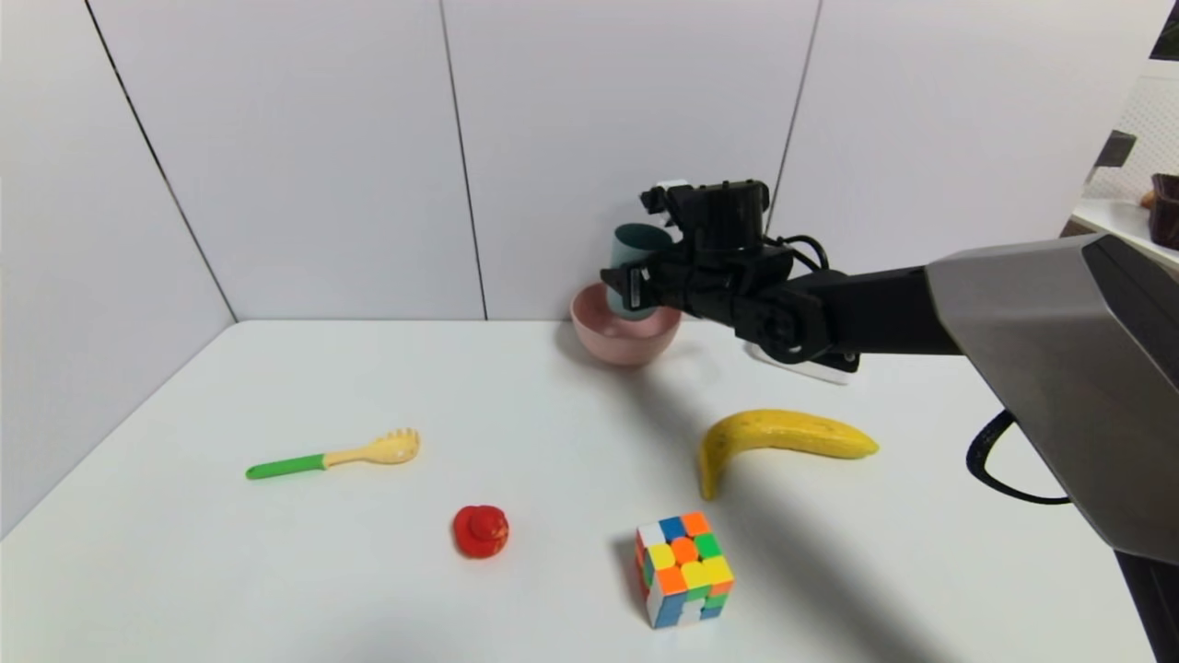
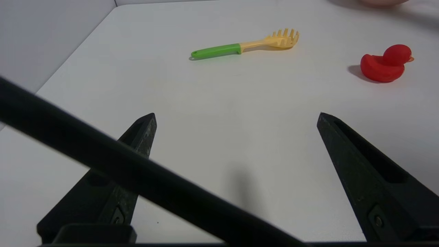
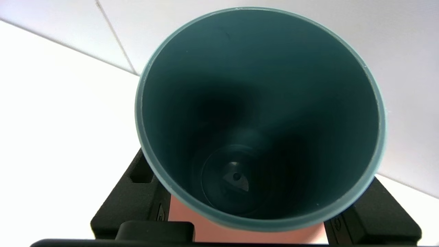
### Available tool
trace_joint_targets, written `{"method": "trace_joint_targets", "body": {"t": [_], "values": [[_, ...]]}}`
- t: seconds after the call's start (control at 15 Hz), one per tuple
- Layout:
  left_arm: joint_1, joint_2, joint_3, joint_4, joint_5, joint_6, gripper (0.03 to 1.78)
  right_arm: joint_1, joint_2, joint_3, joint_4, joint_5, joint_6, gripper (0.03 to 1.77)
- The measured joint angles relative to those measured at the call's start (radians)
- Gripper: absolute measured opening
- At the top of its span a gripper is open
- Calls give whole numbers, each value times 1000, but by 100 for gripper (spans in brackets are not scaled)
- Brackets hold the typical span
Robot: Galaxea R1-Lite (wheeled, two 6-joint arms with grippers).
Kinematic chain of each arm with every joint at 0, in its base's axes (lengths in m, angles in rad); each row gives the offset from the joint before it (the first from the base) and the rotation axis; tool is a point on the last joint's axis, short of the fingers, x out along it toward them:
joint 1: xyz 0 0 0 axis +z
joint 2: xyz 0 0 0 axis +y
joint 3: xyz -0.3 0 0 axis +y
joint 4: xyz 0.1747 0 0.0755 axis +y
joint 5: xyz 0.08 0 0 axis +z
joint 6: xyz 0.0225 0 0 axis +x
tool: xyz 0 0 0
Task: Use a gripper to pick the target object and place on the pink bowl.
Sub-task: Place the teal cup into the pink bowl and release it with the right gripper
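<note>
No readable text, label, brand, number or sign appears on any object or surface across the three camera views.

A white table fills the lower part of the head view. Behind it and on the left stand pale grey wall panels, divided by thin dark seams – they meet in a corner at the far left. The light is soft and even, with faint shadows on the table. At the far right edge a white shelf is visible, with a dark thing on it.
</note>
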Motion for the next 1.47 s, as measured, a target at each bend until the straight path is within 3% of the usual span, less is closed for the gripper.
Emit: {"method": "trace_joint_targets", "body": {"t": [0.4, 1.0, 1.47], "values": [[0, 0, 0, 0, 1, 0, 169, -10, 114, -129, 1, 1, -1, 113], [0, 0, 0, 0, 1, -1, 169, -12, 153, -142, 4, 1, -1, 113], [0, 0, 0, 0, 0, 0, 169, -13, 151, -142, 5, -2, -2, 148]]}}
